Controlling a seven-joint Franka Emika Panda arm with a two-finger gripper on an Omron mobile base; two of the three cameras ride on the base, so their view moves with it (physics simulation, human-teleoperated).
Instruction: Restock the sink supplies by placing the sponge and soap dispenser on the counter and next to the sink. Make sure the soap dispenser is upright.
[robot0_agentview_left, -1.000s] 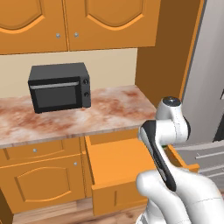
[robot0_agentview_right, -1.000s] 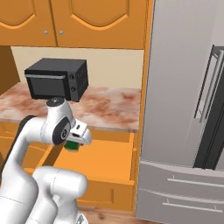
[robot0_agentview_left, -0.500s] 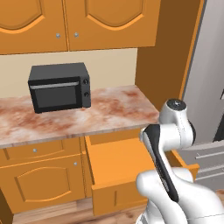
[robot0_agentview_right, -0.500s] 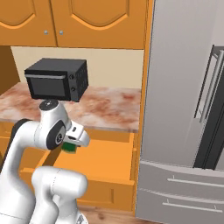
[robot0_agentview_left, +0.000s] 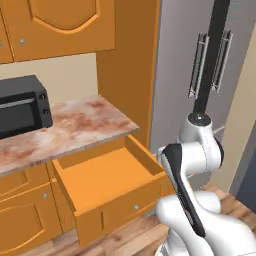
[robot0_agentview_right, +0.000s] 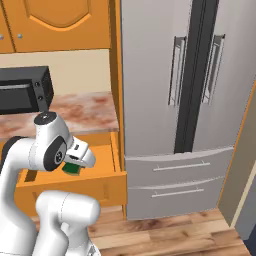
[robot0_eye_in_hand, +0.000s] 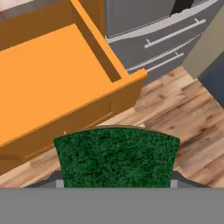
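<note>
At lower centre of the hand view, the flat dark-green sponge pad (robot0_eye_in_hand: 117, 156) sits clamped in the gripper (robot0_eye_in_hand: 114, 183), jaws closed on its sides, above the wood floor, beside the open, bare orange wooden drawer (robot0_eye_in_hand: 52, 83). Step in hand: carrying the sponge. Next move likely calls for travel toward the sink, then release onto the cream mottled counter (robot0_agentview_left: 75, 125).

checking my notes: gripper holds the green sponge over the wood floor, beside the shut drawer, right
Not quite: the drawer is pulled open, as the hand view shows, with its orange inside showing. The rest holds: the gripper holds the green sponge, with the wood floor below.
</note>
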